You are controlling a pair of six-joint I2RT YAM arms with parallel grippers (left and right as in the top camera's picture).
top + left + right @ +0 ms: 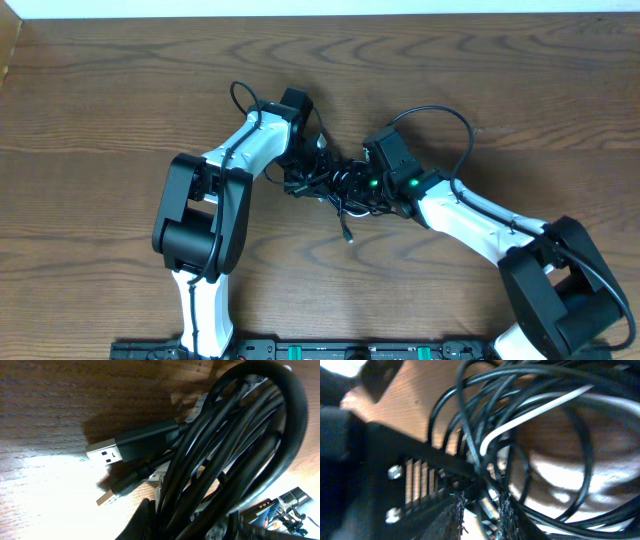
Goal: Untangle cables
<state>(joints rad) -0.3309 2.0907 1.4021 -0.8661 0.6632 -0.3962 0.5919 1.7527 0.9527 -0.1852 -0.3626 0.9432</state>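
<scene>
Brown wood-grain bench [120, 100], seen from overhead. A tangled heap of thin black cables [335, 183] lies at its centre; one loose end with a small plug [347, 238] trails from the heap toward the near edge, just above the wood

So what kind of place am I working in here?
Probably a robotics lab bench: a wood-grain table, the left arm and right arm mounted at its near edge, and a tangle of cables between them.

Left end effector [303, 172] clamped tight, right end effector [480, 514] pinched narrow.
</scene>
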